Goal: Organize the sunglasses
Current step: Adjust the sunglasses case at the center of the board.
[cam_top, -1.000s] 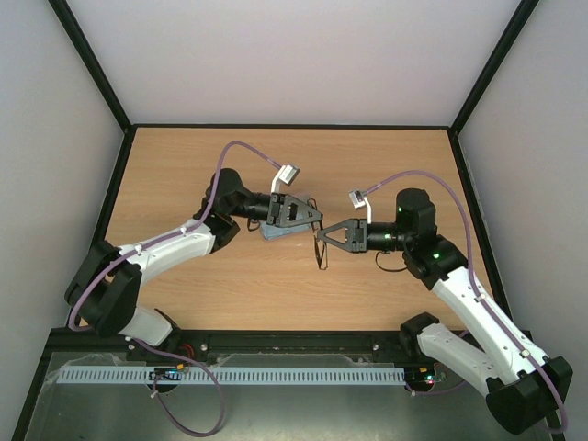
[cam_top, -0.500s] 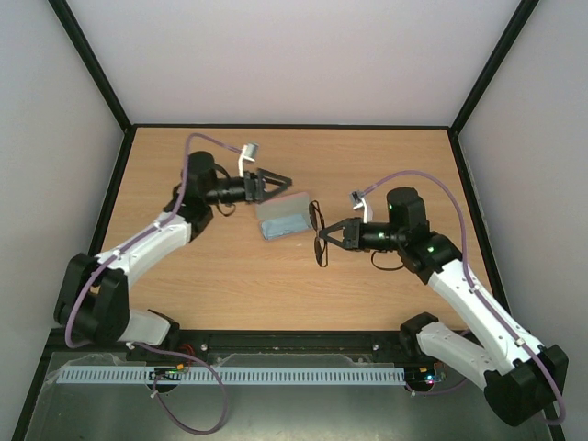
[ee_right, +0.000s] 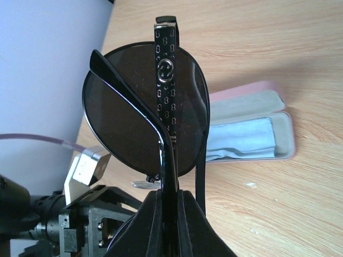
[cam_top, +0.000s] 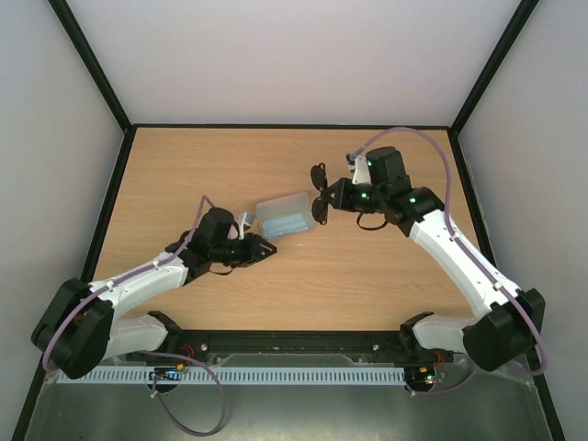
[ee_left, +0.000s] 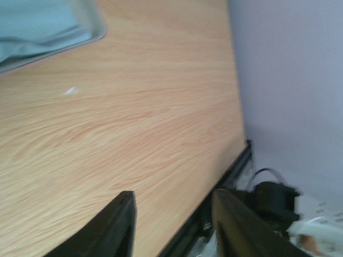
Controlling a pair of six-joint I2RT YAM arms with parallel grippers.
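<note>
From above, the right pincer [cam_top: 327,199] is clamped on the sunglasses [cam_top: 319,173] and holds them off the tabletop [cam_top: 184,175], just beside the far right end of the open case [cam_top: 285,216]. I'd judge they are poised there to go in. A cloth [cam_top: 288,225] lies inside the case. The left pincer [cam_top: 262,248] sits low by the case's near left corner, perhaps to steady it.

The left wrist camera shows the left pincer [ee_left: 171,214] with fingers parted and nothing between them. There is only bare wood beneath, and a corner of the case [ee_left: 48,27] is ahead.

The right wrist camera shows the right pincer [ee_right: 167,201] closed narrow on the folded temple arms. The sunglasses [ee_right: 134,112] stand upright above its tips, lenses edge-up. The pink case [ee_right: 278,123] lies open beyond them to the right, with the blue cloth [ee_right: 241,136] spread in it.
</note>
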